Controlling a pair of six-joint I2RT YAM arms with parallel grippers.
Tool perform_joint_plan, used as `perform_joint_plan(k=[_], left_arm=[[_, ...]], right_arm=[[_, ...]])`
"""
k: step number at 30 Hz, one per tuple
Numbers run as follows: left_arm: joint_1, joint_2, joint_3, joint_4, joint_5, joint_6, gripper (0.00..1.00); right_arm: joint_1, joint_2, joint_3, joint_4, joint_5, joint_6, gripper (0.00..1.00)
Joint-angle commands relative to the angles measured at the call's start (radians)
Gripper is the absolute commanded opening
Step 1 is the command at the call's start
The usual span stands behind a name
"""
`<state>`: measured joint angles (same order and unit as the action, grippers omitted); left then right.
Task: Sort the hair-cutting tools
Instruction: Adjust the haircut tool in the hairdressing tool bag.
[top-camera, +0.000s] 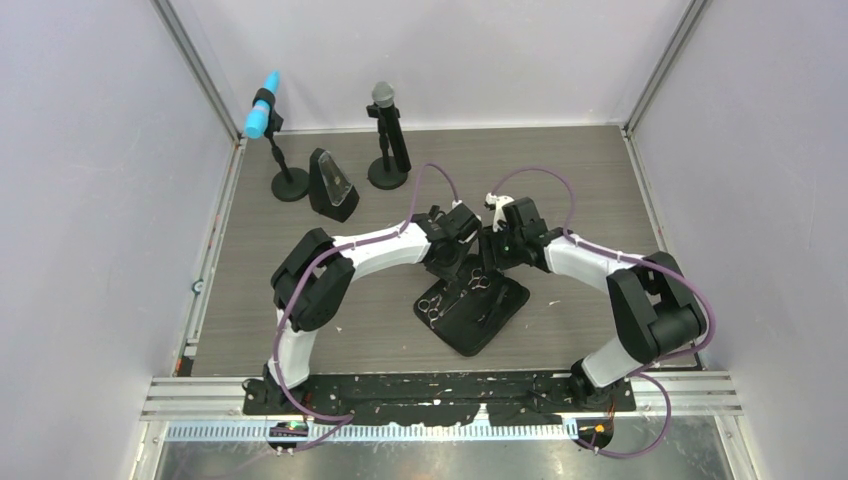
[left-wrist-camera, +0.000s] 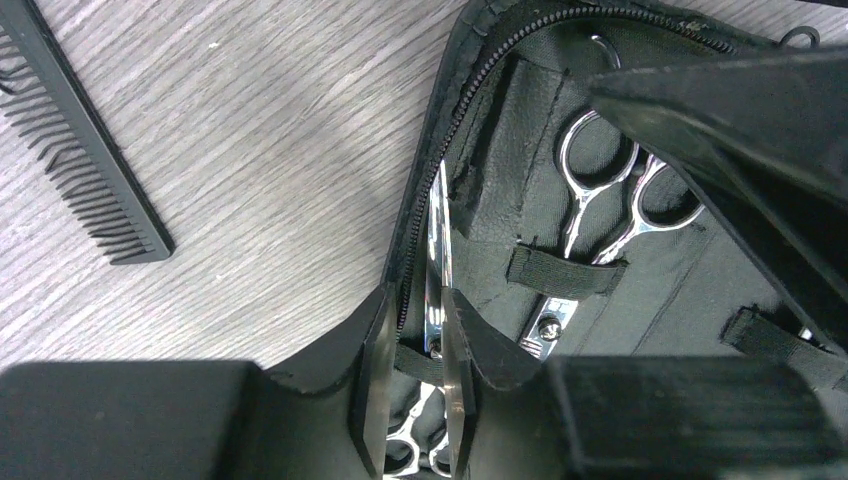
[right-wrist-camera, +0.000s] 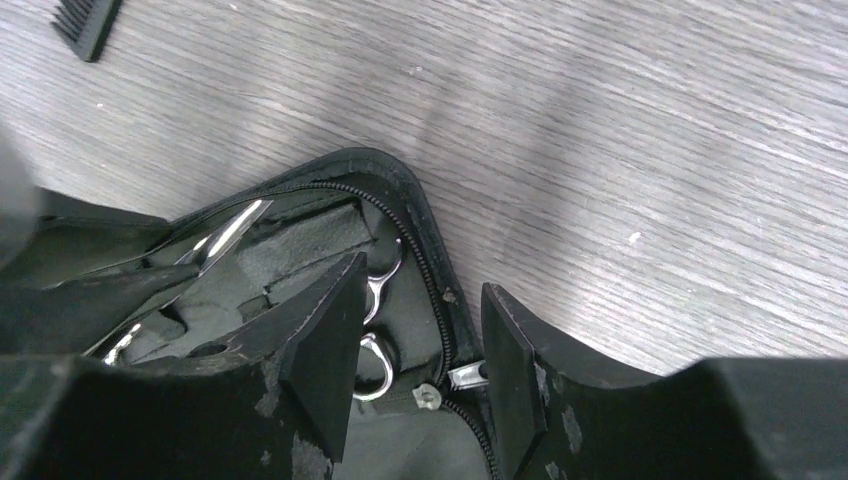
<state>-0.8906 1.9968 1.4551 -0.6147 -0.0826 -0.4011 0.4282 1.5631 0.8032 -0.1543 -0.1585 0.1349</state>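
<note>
The black pouch (top-camera: 503, 318) lies open mid-table with two silver scissors (top-camera: 432, 306) (top-camera: 478, 281) in it. My left gripper (left-wrist-camera: 412, 330) is closed narrowly over the blade of one pair of scissors (left-wrist-camera: 437, 230). The pouch's zipper edge (left-wrist-camera: 450, 140) is also between the pads, and an elastic strap crosses that pair. The second scissors (left-wrist-camera: 600, 185) sits under another strap. My right gripper (right-wrist-camera: 415, 350) is open and straddles the pouch rim (right-wrist-camera: 420, 200) by the zipper pull (right-wrist-camera: 465, 377). The black comb (left-wrist-camera: 85, 150) lies on the table beside the pouch. The hair clips are not visible.
A blue-headed microphone (top-camera: 262, 105) and a grey-headed microphone (top-camera: 382, 95) stand on round bases at the back left. A black wedge-shaped object (top-camera: 333, 185) stands between them. Walls close the table on three sides.
</note>
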Motion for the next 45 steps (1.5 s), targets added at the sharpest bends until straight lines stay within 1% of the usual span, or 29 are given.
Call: perform_joint_plan(k=[1,8,17,22,26,31,33,34,38,45], left_arm=[[-0.002,0.020,0.005,-0.024,-0.030,-0.030,0.25],[-0.002,0.020,0.004,-0.023,-0.025,-0.048,0.24],[-0.001,0.026,0.001,-0.026,-0.029,-0.064,0.24],[-0.001,0.031,0.002,-0.025,-0.027,-0.071,0.24],[0.003,0.033,-0.003,-0.027,-0.026,-0.084,0.24],[0.010,0.033,-0.015,-0.014,-0.008,-0.103,0.24],[0.012,0.033,-0.014,-0.014,-0.007,-0.105,0.24],[0.012,0.033,-0.015,-0.014,-0.006,-0.105,0.24],[0.014,0.033,-0.016,-0.012,-0.003,-0.111,0.24],[0.021,0.031,-0.024,-0.006,0.008,-0.117,0.24]], right_arm=[[0.006,-0.077,0.000,-0.008,-0.011,0.007,0.55],[0.030,-0.083,0.001,-0.032,-0.002,0.005,0.57],[0.056,-0.040,0.023,-0.108,0.094,0.058,0.58],[0.067,-0.011,0.024,-0.124,0.094,0.069,0.58],[0.099,0.031,0.045,-0.154,0.133,0.076,0.58],[0.148,0.026,0.067,-0.213,0.155,0.079,0.59],[0.165,0.016,0.073,-0.241,0.155,0.078,0.61],[0.170,0.009,0.076,-0.252,0.155,0.078,0.65],[0.213,-0.017,0.086,-0.296,0.155,0.071,0.71],[0.222,-0.079,0.080,-0.308,0.155,0.054,0.75]])
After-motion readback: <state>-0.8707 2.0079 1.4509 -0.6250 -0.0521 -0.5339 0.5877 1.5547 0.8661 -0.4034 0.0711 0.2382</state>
